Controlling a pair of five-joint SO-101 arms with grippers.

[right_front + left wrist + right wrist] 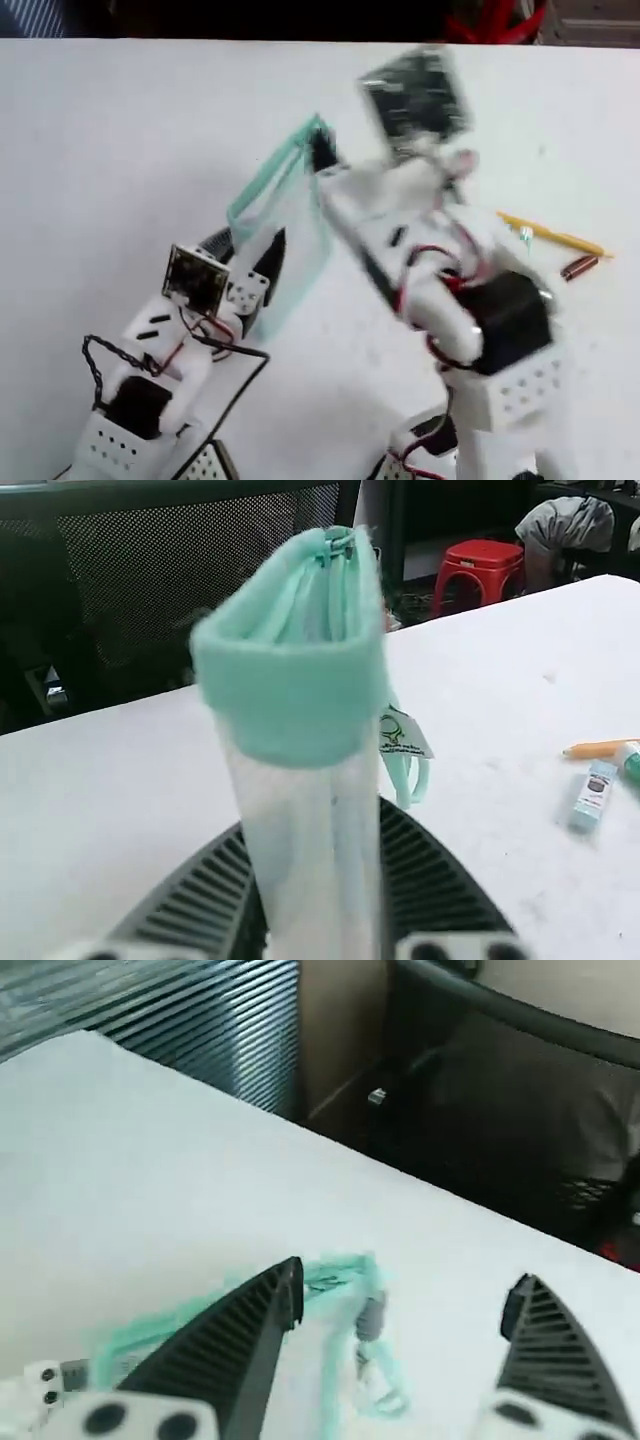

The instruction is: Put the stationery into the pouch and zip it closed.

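Mint-edged pouch (300, 700) stands pinched in my left gripper (318, 880), right gripper (400, 1310) spread wide, with the pencil (550, 235) seemingly unpacked and zipping not yet done.

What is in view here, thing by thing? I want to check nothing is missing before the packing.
pouch: one, clear with mint-green trim, held upright in the left hand
pencil: one, yellow, lying on the table's right side
short stick: one, reddish brown, beside the pencil
small block: one, pale blue, on the table near the pencil
table: one, white, under everything
stool: one, red, on the floor beyond the table
left hand: one, black, shut on the pouch's lower part
right hand: one, black, open by the pouch's top edge
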